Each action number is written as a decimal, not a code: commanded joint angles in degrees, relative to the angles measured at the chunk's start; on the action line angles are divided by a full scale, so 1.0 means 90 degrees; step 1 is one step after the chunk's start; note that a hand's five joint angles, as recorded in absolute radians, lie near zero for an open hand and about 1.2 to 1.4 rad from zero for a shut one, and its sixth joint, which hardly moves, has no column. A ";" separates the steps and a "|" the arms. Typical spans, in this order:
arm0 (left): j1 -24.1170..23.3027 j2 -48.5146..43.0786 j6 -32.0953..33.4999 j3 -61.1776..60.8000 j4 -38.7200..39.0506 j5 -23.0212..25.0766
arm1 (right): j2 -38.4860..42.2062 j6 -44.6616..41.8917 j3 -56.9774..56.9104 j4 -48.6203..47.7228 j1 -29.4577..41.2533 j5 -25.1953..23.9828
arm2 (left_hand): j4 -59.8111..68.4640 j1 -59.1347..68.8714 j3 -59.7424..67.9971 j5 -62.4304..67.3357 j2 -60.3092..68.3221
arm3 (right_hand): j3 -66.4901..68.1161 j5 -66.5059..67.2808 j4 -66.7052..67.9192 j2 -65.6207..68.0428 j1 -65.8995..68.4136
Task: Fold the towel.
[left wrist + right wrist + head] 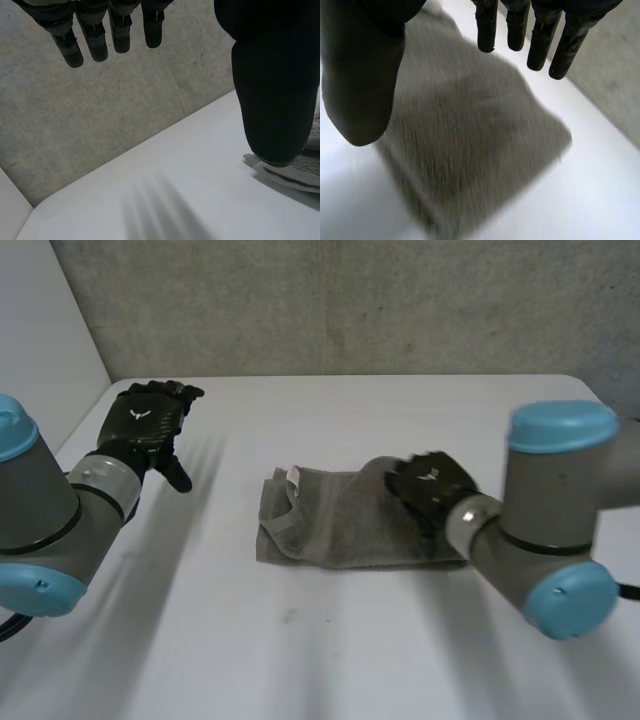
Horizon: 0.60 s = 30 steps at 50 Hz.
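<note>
**Towel mostly folded, left end untidy, both hands free**

- Towel (pixel 350 523) lies on the table (pixel 300 650), a bit right of centre, as a compact grey rectangle. It looks doubled over at least once, so I'd judge the main fold done.
- Its left end isn't square: a hem strip (pixel 290 525) runs askew across the top layer, and a white label (pixel 295 476) pokes out at the far corner. The layers don't line up there.
- Right hand (pixel 432 485) is over the towel's right end. In its wrist view the fingers (pixel 540 37) are straight and spread from the thumb, with cloth under the palm and nothing pinched. Can't tell if the palm touches the cloth or hovers just above it.
- Left hand (pixel 148 425) is raised at the table's left side, well apart from the towel, fingers (pixel 95 45) straight and holding nothing.

Left to do, my read: one more fold if a smaller packet is wanted, or just flatten and square the left end.
</note>
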 commanded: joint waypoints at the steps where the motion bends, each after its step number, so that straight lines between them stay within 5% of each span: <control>1: -0.0062 -0.0049 0.0005 -0.0009 0.0001 0.0001 | -0.0103 -0.0253 0.1097 -0.0747 -0.0547 -0.0030 | 0.0060 0.0020 0.0065 -0.0193 0.0057 | 0.1063 0.1079 0.0990 0.1050 0.1097; 6: -0.0072 -0.0059 0.0005 -0.0048 0.0001 0.0001 | 0.0014 -0.0459 0.1372 -0.1149 -0.0675 -0.0030 | 0.0060 0.0020 0.0065 -0.0193 0.0057 | 0.2618 0.2634 0.2545 0.2605 0.2651; 8: -0.0081 -0.0059 0.0005 -0.0058 0.0011 0.0001 | 0.0112 -0.0508 0.1372 -0.1266 -0.0704 -0.0001 | 0.0060 0.0020 0.0065 -0.0193 0.0057 | 0.4057 0.4073 0.3984 0.4044 0.4090; 10: -0.0091 -0.0050 0.0005 -0.0067 0.0011 0.0001 | 0.0131 -0.0576 0.1313 -0.1431 -0.0743 0.0038 | 0.0060 0.0020 0.0065 -0.0193 0.0057 | 0.7291 0.7307 0.7218 0.7278 0.7325; 19: -0.0091 0.0029 -0.0005 -0.0058 0.0011 -0.0009 | 0.0024 -0.0908 0.0356 -0.1393 -0.0616 0.0068 | 0.0060 0.0020 0.0065 -0.0193 0.0057 | 0.7302 0.7318 0.7229 0.7289 0.7336; 30: -0.0140 0.0233 -0.0034 0.0118 0.0011 -0.0019 | 0.1857 -0.2947 -0.2845 0.0197 0.2107 -0.0069 | 0.0060 0.0020 0.0065 -0.0193 0.0057 | 0.7302 0.7318 0.7229 0.7289 0.7336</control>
